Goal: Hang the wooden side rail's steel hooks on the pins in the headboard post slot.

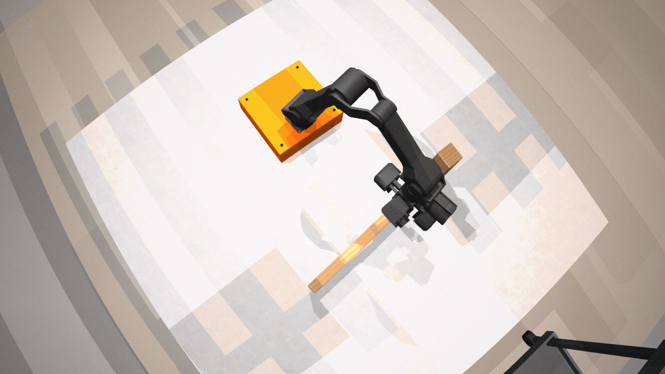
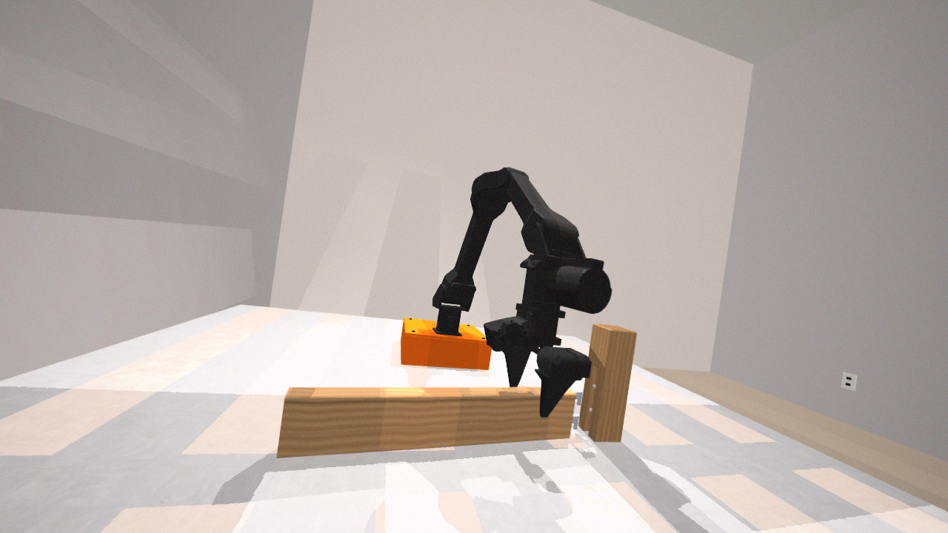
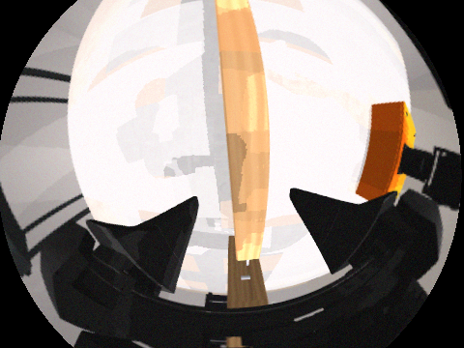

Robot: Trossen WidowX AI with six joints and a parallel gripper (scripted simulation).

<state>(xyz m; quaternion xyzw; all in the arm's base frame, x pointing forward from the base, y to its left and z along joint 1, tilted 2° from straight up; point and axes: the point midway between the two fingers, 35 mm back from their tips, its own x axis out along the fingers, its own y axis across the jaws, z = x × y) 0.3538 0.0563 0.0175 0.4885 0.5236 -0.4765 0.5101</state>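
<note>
The wooden side rail (image 1: 353, 249) (image 2: 398, 424) (image 3: 246, 97) stands on its long narrow edge on the table. The steel hooks (image 2: 576, 407) on its right end face the upright headboard post (image 1: 449, 158) (image 2: 616, 384) (image 3: 246, 295), with a small gap between rail end and post. Two small pins show in the post's slot, the upper pin (image 2: 594, 386) above the lower pin (image 2: 590, 409). My gripper (image 1: 406, 198) (image 2: 529, 400) (image 3: 245, 197) is open, pointing down astride the rail near its hook end. One finger is in front of the rail; the other's tip is hidden behind it. The wrist view shows gaps on both sides.
The orange base block (image 1: 269, 88) (image 2: 444, 349) (image 3: 387, 145) carries the arm and stands behind the rail. A dark frame (image 1: 604, 346) stands beyond the table corner in the top view. The post is close beside my gripper on the right in the exterior view.
</note>
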